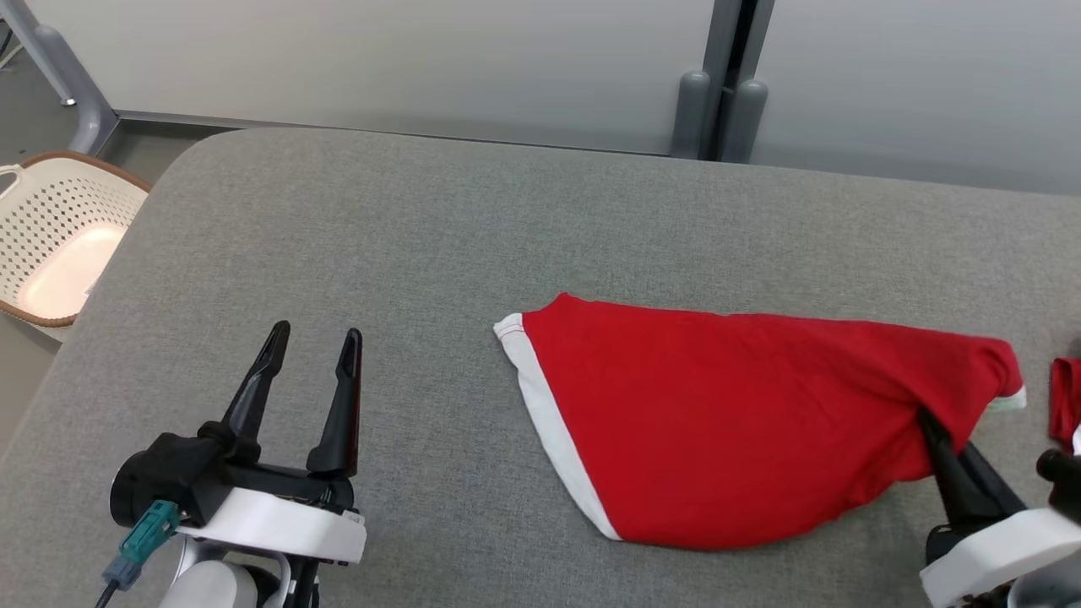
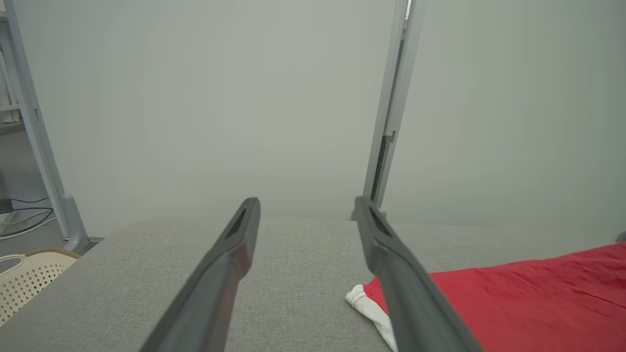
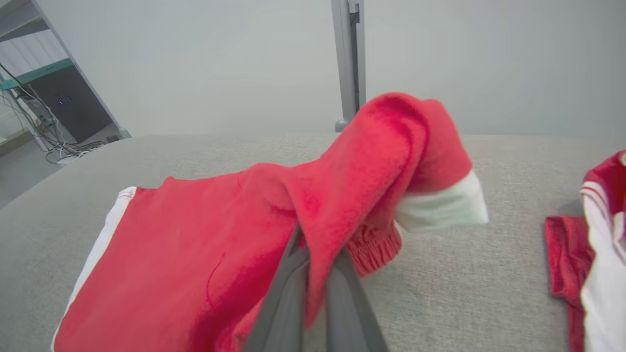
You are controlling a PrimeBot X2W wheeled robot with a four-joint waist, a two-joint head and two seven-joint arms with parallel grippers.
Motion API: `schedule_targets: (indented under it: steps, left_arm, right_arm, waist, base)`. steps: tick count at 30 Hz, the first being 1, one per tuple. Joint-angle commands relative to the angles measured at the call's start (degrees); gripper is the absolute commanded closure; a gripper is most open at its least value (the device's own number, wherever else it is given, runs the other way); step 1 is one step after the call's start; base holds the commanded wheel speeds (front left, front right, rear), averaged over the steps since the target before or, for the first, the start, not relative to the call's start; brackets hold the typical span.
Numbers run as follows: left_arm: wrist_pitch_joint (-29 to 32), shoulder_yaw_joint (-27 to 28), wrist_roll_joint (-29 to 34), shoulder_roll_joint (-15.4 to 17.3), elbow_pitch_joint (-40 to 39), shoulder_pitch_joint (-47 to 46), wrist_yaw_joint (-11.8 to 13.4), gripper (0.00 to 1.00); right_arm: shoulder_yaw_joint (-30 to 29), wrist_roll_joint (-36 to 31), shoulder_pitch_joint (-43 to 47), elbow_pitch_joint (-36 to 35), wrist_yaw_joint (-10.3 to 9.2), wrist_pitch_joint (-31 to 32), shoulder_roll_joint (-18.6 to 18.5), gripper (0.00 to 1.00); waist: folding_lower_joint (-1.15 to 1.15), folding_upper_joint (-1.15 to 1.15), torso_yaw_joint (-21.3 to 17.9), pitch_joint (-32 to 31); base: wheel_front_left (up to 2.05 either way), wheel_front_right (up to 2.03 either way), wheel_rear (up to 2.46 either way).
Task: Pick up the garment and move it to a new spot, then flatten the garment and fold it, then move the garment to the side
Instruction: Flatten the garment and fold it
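The table (image 1: 405, 236) is a grey padded top. Its far edge runs along the wall panels, with a grey post (image 1: 718, 101) standing behind it, and its far left corner is rounded. Past the left edge, lower down, sits a pale basket (image 1: 59, 245). The whole left half of the top and the wide strip along the far edge lie bare. At the right there is little room: a second red and white cloth (image 1: 1066, 405) lies near the garment's right end, apart from it.

The garment (image 1: 726, 422) is red with white trim and lies on the right half of the table, nearer the near edge than the far one. Its long axis runs left to right. The broad end points left, where a white band slants from the far left corner toward the near side. The narrow end points right and carries a small white cuff.

The right gripper (image 1: 933, 426) is closed on that narrow end. In the right wrist view the red cloth is pinched between the two fingers (image 3: 288, 293), drapes over them and is raised off the table.

The left gripper (image 1: 317, 331) hangs over the near left part of the table with its fingers spread wide, holding nothing, well apart from the garment.
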Motion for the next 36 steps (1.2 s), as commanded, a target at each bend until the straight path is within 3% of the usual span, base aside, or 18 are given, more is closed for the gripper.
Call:
schedule_targets:
  steps: [1, 8, 13, 14, 15, 19, 23, 30, 36]
  left_arm:
    - [-0.24, 0.15, 0.08, 0.16, -0.24, -0.97, -0.25, 0.0]
    - [-0.31, -0.62, 0.58, -0.21, -1.3, -4.67, -0.86, 0.0]
    - [-0.72, -1.37, 1.22, -1.38, -0.85, -7.85, -1.57, 0.0]
    - [-0.85, -1.45, 1.36, -1.67, -0.58, -8.33, -1.58, 0.0]
    - [-0.9, -1.51, 1.64, -1.84, -0.37, -8.72, -1.71, 0.0]
    - [-1.22, -0.82, 1.53, -2.93, 0.53, -9.01, -1.7, 0.0]
    - [-1.37, 0.26, 1.52, -3.67, 1.0, -7.22, -1.6, 0.0]
    - [-1.42, 2.23, 3.31, -4.01, 0.58, -3.46, -2.11, 0.0]
    - [-1.37, 3.61, 4.1, -3.41, 1.34, 1.24, -3.08, 0.0]
  right_arm:
    - [-0.54, -0.14, -0.18, -0.47, 0.0, 0.27, -0.46, 1.0]
    - [-1.85, 0.43, -10.16, 0.75, 0.0, 4.15, -4.0, 1.0]
    - [1.08, 2.1, -19.63, 9.16, 0.0, 4.52, -5.7, 1.0]
    - [1.69, 2.27, -21.08, 10.91, 0.0, 3.87, -5.75, 0.59]
    - [2.41, 2.16, -22.18, 12.46, 0.0, 3.2, -5.87, 0.0]
    - [3.88, 1.67, -23.57, 16.2, 0.0, -1.93, -4.89, 0.0]
    - [3.85, 0.26, -20.54, 15.58, 0.0, -7.45, -3.57, 0.0]
    - [2.51, -2.08, -12.12, 8.61, 0.0, -11.13, -1.54, 0.0]
    - [0.1, -4.73, -1.41, -1.79, 0.0, -8.71, 1.32, 0.0]
  waist:
    - [0.0, 0.0, -0.33, 0.35]
    - [0.0, 0.0, -1.62, 6.1]
    - [0.0, 0.0, -1.77, 9.82]
    - [0.0, 0.0, -1.78, 10.17]
    - [0.0, 0.0, -1.79, 10.39]
    - [0.0, 0.0, -2.42, 9.86]
    - [0.0, 0.0, -3.62, 8.06]
    - [0.0, 0.0, -5.68, 3.6]
    - [0.0, 0.0, -7.31, -1.6]
  base:
    - [0.0, 0.0, 0.0]
    - [0.0, 0.0, 0.0]
    - [0.0, 0.0, 0.0]
    - [0.0, 0.0, 0.0]
    - [0.0, 0.0, 0.0]
    - [0.0, 0.0, 0.0]
    - [0.0, 0.0, 0.0]
    - [0.0, 0.0, 0.0]
    - [0.0, 0.0, 0.0]
